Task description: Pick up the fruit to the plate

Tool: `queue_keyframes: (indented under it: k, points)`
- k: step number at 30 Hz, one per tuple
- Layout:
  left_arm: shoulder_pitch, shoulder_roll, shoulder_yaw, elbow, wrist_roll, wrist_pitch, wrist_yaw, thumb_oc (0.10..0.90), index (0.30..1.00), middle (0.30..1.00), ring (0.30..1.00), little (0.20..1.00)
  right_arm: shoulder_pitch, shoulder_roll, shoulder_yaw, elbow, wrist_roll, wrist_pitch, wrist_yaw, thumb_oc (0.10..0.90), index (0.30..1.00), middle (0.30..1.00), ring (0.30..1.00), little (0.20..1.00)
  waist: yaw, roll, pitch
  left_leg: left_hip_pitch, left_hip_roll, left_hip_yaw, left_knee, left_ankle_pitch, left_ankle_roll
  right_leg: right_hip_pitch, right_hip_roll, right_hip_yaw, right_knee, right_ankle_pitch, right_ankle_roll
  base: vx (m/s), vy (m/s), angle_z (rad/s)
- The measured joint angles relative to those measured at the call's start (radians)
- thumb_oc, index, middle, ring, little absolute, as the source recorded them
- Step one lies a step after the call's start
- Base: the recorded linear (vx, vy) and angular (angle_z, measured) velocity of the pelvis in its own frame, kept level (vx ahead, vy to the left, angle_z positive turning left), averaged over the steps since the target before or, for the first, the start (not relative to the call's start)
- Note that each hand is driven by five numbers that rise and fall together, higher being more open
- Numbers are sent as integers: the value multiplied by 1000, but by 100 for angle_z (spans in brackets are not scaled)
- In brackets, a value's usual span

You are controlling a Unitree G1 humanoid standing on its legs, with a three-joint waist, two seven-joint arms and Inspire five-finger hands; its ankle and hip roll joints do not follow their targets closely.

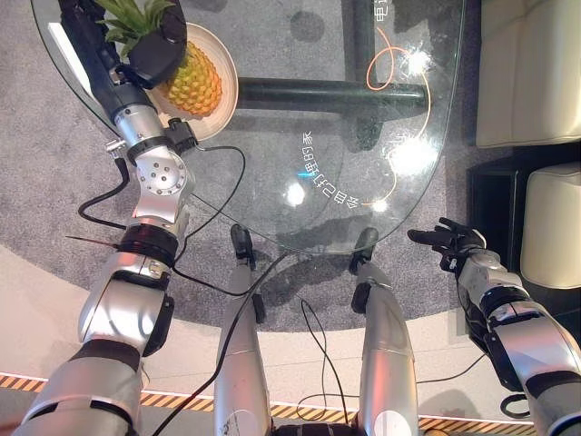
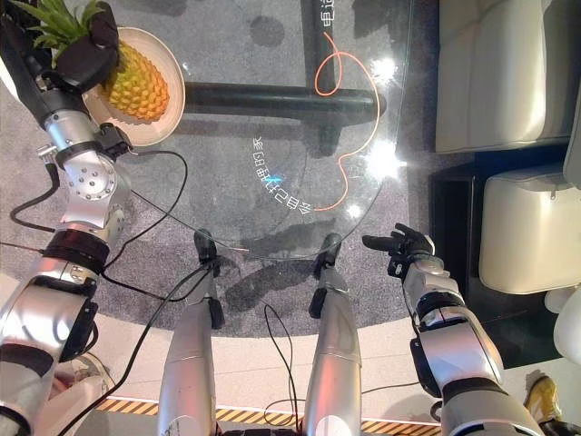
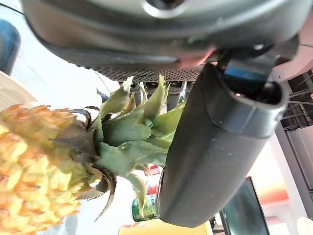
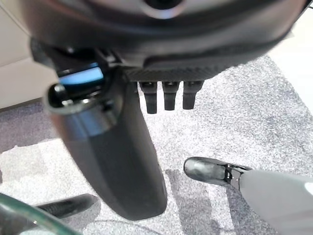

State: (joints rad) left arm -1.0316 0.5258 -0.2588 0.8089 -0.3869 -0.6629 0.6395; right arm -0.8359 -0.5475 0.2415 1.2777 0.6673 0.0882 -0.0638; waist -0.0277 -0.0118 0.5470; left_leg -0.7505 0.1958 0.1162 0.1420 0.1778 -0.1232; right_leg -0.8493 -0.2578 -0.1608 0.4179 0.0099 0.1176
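From the head, your left hand (image 1: pixel 150 50) sits over the crown of the pineapple (image 1: pixel 193 84), which stands on the plate (image 1: pixel 222 54) at the glass tabletop's (image 1: pixel 363 136) edge. At the left wrist, its fingers are open among the leaves; ease straight upward so the fruit stays put. Your right hand (image 2: pixel 402 245) hangs spread beside the tabletop.

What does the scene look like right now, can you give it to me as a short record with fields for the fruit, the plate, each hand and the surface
fruit: pineapple, standing upright on the plate
plate: pale round plate, near the table's edge on the robot's left
left hand: left hand over the pineapple's leafy crown, fingers among the leaves; grip not clear
right hand: right hand open, holding nothing, off the table over the carpet
surface: round glass table
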Motion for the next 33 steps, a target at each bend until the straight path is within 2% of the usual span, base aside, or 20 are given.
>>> queue_keyframes:
  k: [15, 33]
  points:
    - [59, -9, 2, -86, 47, -24, 11, 800, 900, 900, 900, 900, 1, 0, -7, 0, 0, 0, -8, 800, 900, 900, 900, 900, 26, 0, 0, 0, -2, -5, 0, 3, 1, 3, -2, -4, 1, 0, 0, 0, 0, 0]
    - [67, -19, 42, -196, 89, -43, 51, 800, 900, 900, 900, 900, 1, 1, -20, 0, 1, 0, -13, 800, 900, 900, 900, 900, 32, 0, 0, 0, -8, -15, 0, 6, 3, 11, -9, -14, 1, 1, 2, -2, -2, 1]
